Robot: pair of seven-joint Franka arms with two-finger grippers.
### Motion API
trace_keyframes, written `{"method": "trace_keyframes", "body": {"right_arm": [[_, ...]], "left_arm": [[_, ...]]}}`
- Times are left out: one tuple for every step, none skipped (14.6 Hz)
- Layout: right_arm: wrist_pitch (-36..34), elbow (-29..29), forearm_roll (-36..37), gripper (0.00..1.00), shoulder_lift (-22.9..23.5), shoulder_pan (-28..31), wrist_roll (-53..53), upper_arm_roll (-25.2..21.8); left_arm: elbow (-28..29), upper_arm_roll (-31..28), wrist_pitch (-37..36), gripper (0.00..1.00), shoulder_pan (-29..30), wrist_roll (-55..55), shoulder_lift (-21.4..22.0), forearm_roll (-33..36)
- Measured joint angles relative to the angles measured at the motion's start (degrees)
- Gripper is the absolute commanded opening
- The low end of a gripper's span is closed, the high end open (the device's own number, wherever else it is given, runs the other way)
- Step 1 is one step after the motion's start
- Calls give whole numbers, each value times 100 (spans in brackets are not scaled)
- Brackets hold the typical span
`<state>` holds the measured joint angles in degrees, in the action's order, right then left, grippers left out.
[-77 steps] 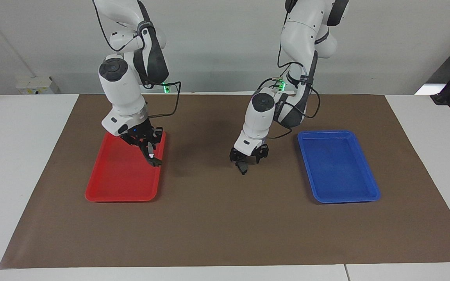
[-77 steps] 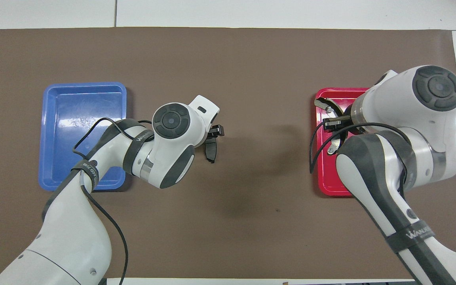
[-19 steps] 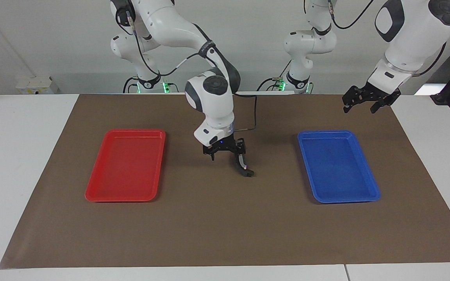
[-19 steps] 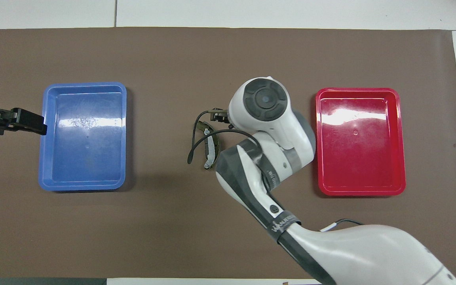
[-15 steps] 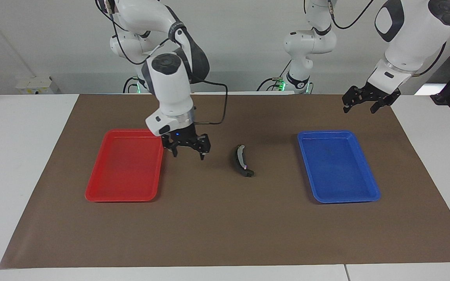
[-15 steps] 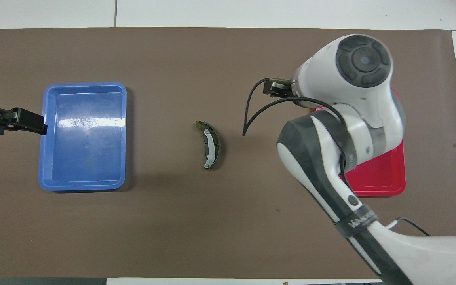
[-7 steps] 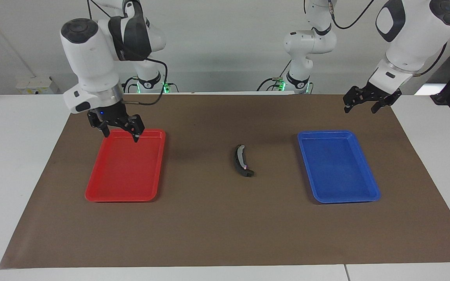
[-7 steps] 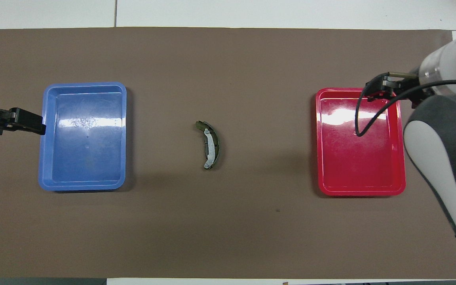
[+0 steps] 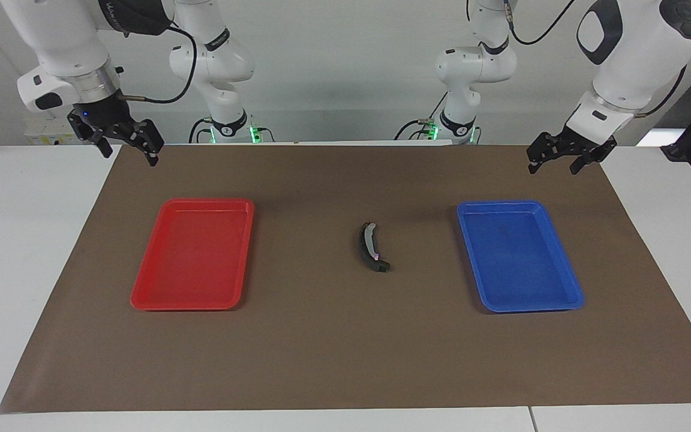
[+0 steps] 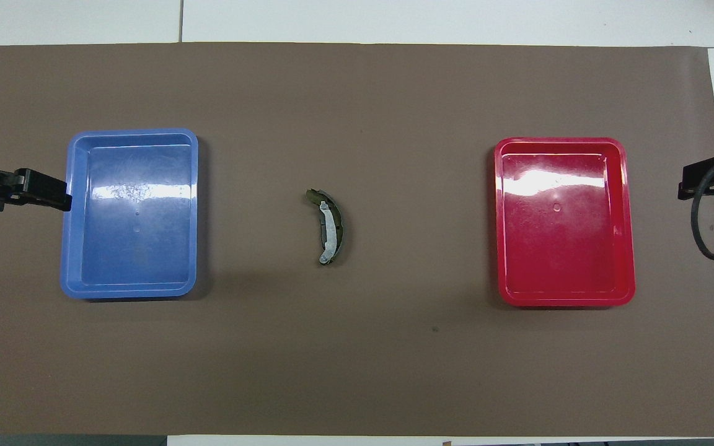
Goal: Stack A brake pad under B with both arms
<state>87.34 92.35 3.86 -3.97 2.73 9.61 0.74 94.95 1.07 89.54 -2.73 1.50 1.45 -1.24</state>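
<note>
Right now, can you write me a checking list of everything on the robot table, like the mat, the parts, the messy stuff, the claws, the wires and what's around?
Surface: brown mat over a white table.
Job's things: B lies on the mat between the trays, resting on a dark stubby piece, likely A brake pad, mostly hidden.
Clutter: red tray and blue tray, both empty.
Grippers: left gripper open, raised over the mat's corner near the blue tray; right gripper open, raised at the mat's edge near the red tray; neither holds anything.
Cables: black cable hangs by the right gripper.
Surroundings: pale wall.
</note>
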Motion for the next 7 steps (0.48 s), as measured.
{"method": "trace_keyframes", "body": {"right_arm": [[-43, -55, -8, 100, 16, -4, 0, 23], [-69, -76, -34, 100, 28, -8, 0, 44], [-90, -75, -80, 100, 37, -11, 0, 57], [-119, -72, -122, 100, 48, -13, 0, 67], [-133, -68, -136, 100, 60, -14, 0, 75], [-134, -65, -140, 100, 72, -15, 0, 79], [-134, -63, -148, 100, 78, -23, 0, 80]], "left_arm": [[0, 0, 0, 98, 0, 0, 0, 0], [0, 0, 0, 98, 0, 0, 0, 0], [0, 0, 0, 98, 0, 0, 0, 0], [0, 0, 0, 98, 0, 0, 0, 0], [0, 0, 0, 98, 0, 0, 0, 0], [0, 0, 0, 98, 0, 0, 0, 0], [0, 0, 0, 98, 0, 0, 0, 0]]}}
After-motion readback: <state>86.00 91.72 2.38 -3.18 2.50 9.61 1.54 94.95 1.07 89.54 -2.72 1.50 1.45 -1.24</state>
